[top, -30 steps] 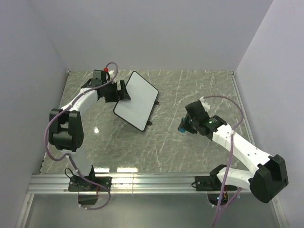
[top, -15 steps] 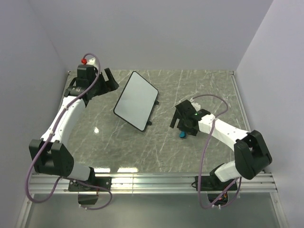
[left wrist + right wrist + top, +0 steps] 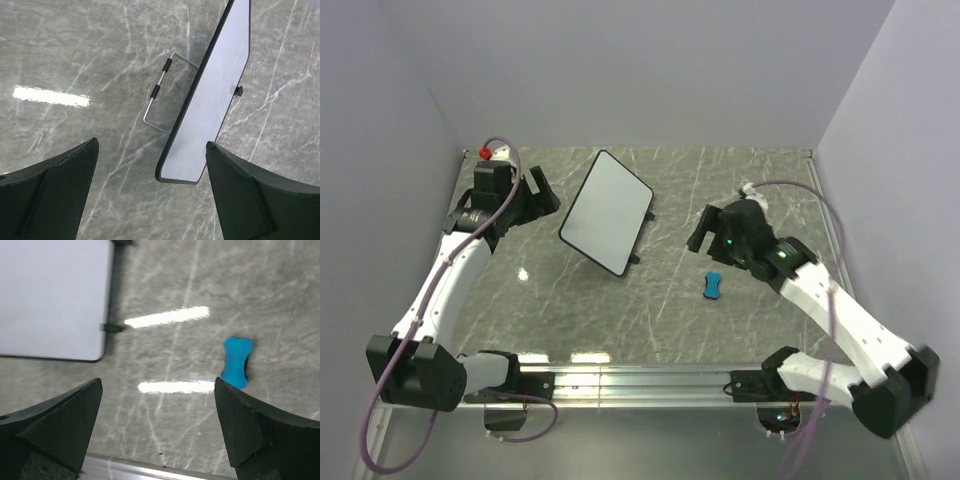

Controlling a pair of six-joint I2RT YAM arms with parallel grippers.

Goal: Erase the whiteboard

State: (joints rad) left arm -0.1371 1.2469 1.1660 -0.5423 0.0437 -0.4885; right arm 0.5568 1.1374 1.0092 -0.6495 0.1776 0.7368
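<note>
Seen from above, the whiteboard (image 3: 607,212) stands just beside the left gripper (image 3: 542,188), whose jaws are spread and empty. The right gripper (image 3: 705,232), likewise spread, is held well apart from it, with the eraser (image 3: 713,285) lying near. At the left wrist, the whiteboard (image 3: 210,110) and its wire stand (image 3: 159,92) are framed ahead between the fingers. At the right wrist, the whiteboard (image 3: 55,295) is seen ahead-left and the eraser (image 3: 237,362) ahead-right.

Both arms show white links (image 3: 840,320), black joints (image 3: 415,368), mauve cables (image 3: 790,184); left pincer (image 3: 151,145) and right pincer (image 3: 158,382) matte black
</note>
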